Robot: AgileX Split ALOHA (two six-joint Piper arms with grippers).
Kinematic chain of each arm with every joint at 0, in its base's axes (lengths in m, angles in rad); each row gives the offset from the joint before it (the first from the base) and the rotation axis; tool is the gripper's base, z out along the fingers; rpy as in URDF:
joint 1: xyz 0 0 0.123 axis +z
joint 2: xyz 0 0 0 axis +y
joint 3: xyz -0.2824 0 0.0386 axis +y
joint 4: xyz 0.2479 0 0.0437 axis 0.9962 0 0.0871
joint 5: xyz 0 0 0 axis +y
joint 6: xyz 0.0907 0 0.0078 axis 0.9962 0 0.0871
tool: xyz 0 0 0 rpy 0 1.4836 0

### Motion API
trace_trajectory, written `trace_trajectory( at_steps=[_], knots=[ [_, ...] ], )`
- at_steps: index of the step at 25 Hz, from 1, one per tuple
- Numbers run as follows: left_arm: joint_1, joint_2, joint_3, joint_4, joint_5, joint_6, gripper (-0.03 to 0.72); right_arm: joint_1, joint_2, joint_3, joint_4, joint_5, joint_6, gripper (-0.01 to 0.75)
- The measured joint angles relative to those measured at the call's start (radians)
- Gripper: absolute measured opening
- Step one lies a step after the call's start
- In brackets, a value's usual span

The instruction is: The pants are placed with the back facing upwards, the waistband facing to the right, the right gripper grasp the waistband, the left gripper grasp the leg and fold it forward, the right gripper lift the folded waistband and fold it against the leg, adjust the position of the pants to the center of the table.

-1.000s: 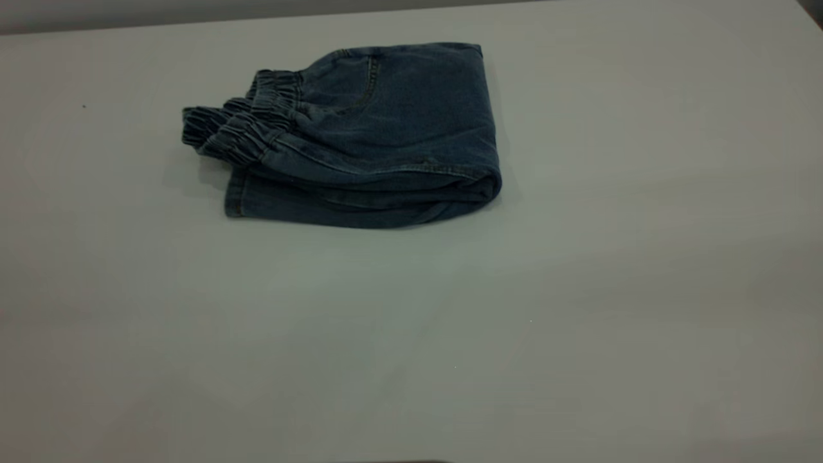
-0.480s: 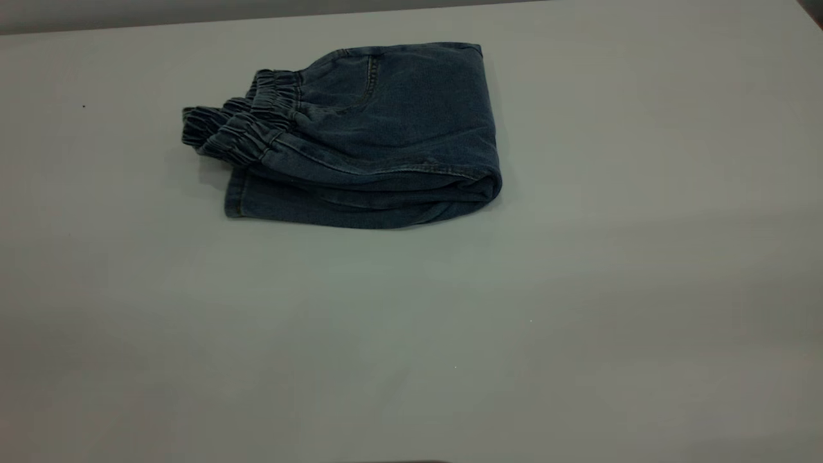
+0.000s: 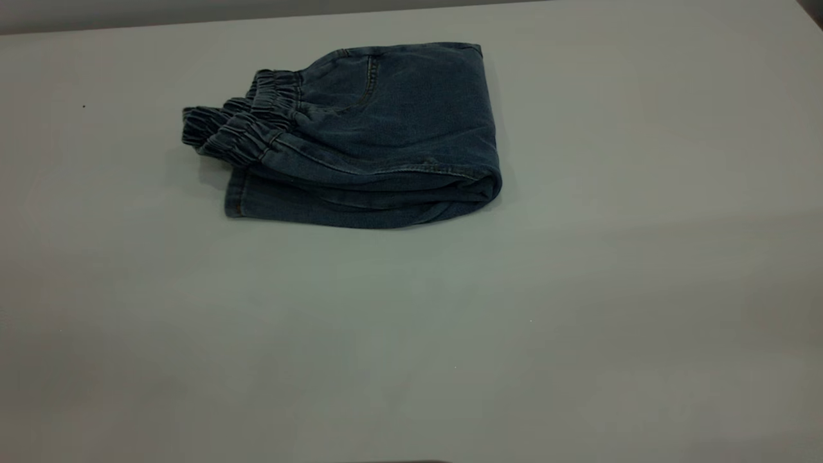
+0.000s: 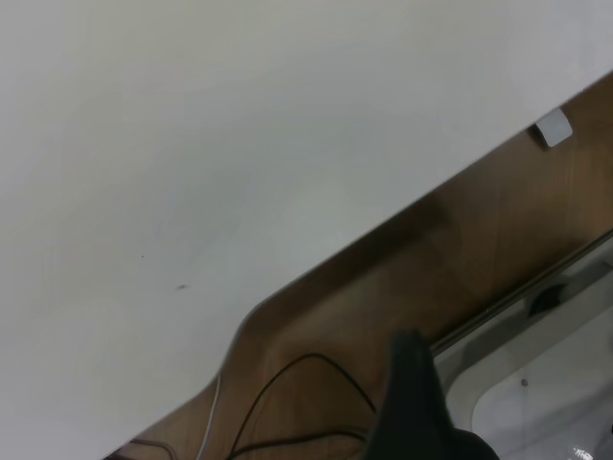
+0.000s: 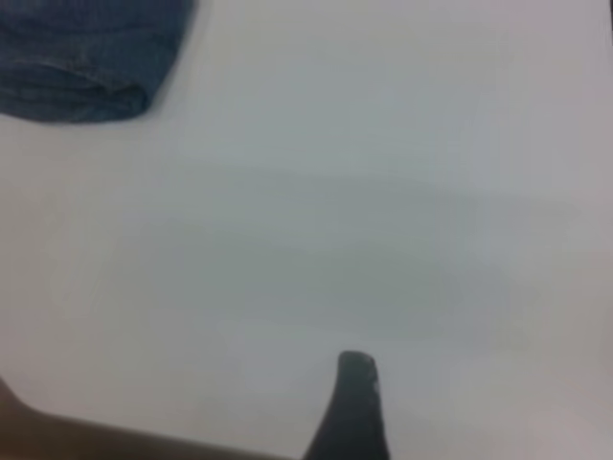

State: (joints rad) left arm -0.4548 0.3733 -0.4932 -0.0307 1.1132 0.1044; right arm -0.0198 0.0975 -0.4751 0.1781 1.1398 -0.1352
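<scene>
- Denim pants are seen folded into a compact bundle on the table, at the far side and left of centre in the exterior view.
- Waistband is laid over the stack at its left end, ruffles bunched; the fold edge is at the right end, and a flat hem layer shows underneath along the near side.
- Printed leg is not visible; presumably tucked under the folds, cannot be told.
- Nothing has changed across the last second: the bundle is in the same place with the same creases, and no arm is seen in the exterior view at either time.
- Left gripper is shown only as one dark fingertip in its wrist view, over the table edge with brown floor and cables beyond; well apart from the pants. Jaw is open.
- Right gripper is likewise shown as one dark fingertip over bare table, with a corner of the pants far off in its wrist view. Jaw is open.
- Both folds are judged done and both arms withdrawn.
- Centring is judged doubtful: the bundle sits off-centre, so either a final nudge is owed or the task is being ended as is.
</scene>
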Motion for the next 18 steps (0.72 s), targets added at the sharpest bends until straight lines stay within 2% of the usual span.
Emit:
trace_trajectory(
  at_steps=[15,16,18],
  knots=[
    [0.001,-0.008,0.0,0.0,0.0,-0.011,0.464,0.0,-0.018,0.0,-0.002,0.0,0.001,0.553],
    [0.009,-0.021,0.0,-0.001,-0.001,-0.011,0.464,0.0,-0.018,0.0,-0.002,0.0,0.001,0.553],
    [0.072,-0.059,0.0,-0.002,-0.001,-0.011,0.464,0.0,-0.02,0.0,-0.002,0.0,0.001,0.553]
  ],
)
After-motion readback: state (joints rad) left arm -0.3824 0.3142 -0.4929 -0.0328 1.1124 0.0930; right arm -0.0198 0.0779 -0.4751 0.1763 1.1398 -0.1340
